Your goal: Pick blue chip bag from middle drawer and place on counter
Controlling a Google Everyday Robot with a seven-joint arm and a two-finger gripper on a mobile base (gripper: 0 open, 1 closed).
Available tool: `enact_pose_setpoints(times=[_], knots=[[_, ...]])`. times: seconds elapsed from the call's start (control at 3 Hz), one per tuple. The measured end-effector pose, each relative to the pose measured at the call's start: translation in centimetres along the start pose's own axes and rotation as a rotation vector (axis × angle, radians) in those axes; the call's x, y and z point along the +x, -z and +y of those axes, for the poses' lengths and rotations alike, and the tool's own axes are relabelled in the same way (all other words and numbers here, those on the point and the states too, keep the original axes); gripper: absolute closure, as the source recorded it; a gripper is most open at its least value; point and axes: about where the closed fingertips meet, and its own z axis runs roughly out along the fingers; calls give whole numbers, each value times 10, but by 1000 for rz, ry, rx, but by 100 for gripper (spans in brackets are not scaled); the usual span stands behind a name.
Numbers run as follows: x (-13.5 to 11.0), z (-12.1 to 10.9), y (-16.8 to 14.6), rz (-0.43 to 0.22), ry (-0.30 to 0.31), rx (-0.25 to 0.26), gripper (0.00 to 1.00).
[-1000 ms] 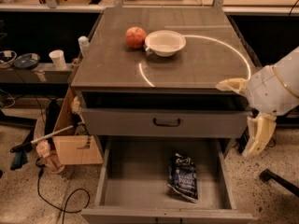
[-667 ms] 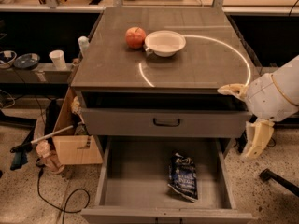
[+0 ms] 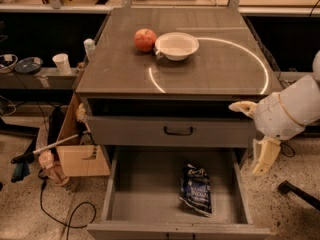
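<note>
The blue chip bag (image 3: 196,189) lies flat on the floor of the open middle drawer (image 3: 145,194), right of its centre. The counter (image 3: 210,69), grey-brown with a thin white circle line, is directly above. My gripper (image 3: 253,132) hangs off the right side of the cabinet, level with the closed drawer front and above and to the right of the bag. Its two cream fingers (image 3: 242,106) are spread wide apart and hold nothing.
A red apple (image 3: 145,39) and a white bowl (image 3: 176,45) sit at the back of the counter. A closed drawer front with a black handle (image 3: 178,131) is above the open drawer. A cardboard box (image 3: 75,151), cables and a white cup (image 3: 62,63) are on the left.
My gripper has moved down and slightly left along the cabinet's right side, still open. The bag and drawer have not moved.
</note>
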Motion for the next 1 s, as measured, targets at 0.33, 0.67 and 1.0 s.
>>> enact_pose_setpoints(times=[0.33, 0.67, 1.0], knots=[[13, 5, -26, -9, -37, -26, 0], [21, 10, -42, -12, -64, -43, 0], [33, 17, -57, -7, -96, -64, 0]])
